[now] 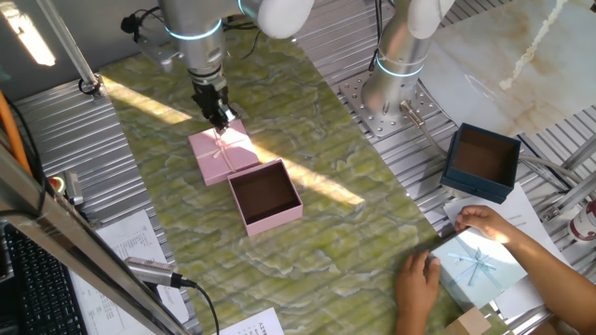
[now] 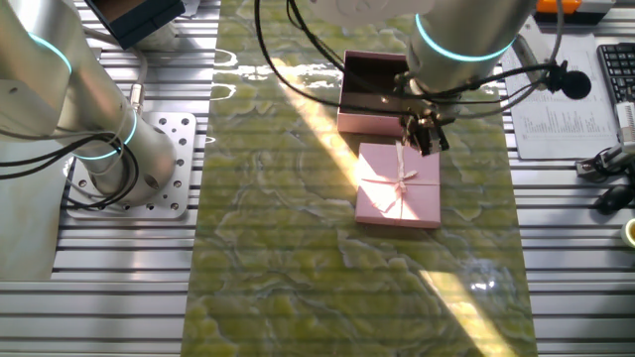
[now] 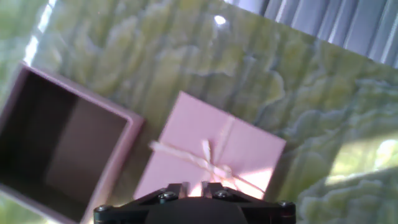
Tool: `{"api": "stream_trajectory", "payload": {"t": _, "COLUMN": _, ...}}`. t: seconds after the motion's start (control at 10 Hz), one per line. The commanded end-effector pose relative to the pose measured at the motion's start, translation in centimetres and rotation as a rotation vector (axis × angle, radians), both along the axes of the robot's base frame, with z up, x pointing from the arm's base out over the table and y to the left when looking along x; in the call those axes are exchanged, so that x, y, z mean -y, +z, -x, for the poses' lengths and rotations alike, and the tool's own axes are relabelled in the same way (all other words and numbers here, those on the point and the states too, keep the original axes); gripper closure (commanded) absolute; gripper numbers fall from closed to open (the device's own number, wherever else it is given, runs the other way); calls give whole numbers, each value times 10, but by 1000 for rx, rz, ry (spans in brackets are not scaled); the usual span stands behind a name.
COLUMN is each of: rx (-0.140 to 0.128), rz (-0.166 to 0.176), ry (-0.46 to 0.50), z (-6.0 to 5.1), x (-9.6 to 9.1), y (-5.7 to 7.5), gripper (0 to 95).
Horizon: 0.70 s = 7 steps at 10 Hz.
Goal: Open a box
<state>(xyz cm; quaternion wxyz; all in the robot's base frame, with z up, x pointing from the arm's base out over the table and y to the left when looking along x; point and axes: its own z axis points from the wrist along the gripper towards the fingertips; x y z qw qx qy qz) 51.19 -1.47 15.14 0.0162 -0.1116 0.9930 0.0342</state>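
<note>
The pale pink box stands open. Its base [image 1: 267,197] shows a dark brown inside and sits on the green mat; it also shows in the other fixed view [image 2: 372,94] and the hand view [image 3: 62,146]. Its lid [image 1: 226,154], with a thin ribbon bow, lies right side up beside the base, a small gap away from it. The lid also shows in the other fixed view [image 2: 399,186] and the hand view [image 3: 214,152]. My gripper [image 1: 222,118] is above the lid's far edge, fingers nearly together and empty. It appears in the other fixed view [image 2: 428,142] and the hand view [image 3: 194,186] too.
A person's hands [image 1: 466,247] hold a light blue box with a bow [image 1: 480,267] at the front right. A dark navy open box [image 1: 481,161] stands on the metal table. A second arm's base [image 1: 396,79] stands beside the mat. Papers and a keyboard lie at the left.
</note>
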Motion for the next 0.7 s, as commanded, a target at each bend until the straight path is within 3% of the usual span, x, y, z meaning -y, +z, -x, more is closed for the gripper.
{"api": "stream_trajectory", "payload": {"t": 0.1, "rx": -27, "rz": 71, "ry": -195, "z": 3, "x": -9, "y": 7, "gripper": 950}}
{"api": "stream_trajectory", "payload": {"t": 0.3, "rx": 2, "rz": 125, "ry": -176, "z": 2, "x": -17, "y": 3, "gripper": 950}}
{"api": "stream_trajectory", "payload": {"t": 0.7, "rx": -8, "rz": 90, "ry": -179, "z": 2, "x": -17, "y": 3, "gripper": 950}}
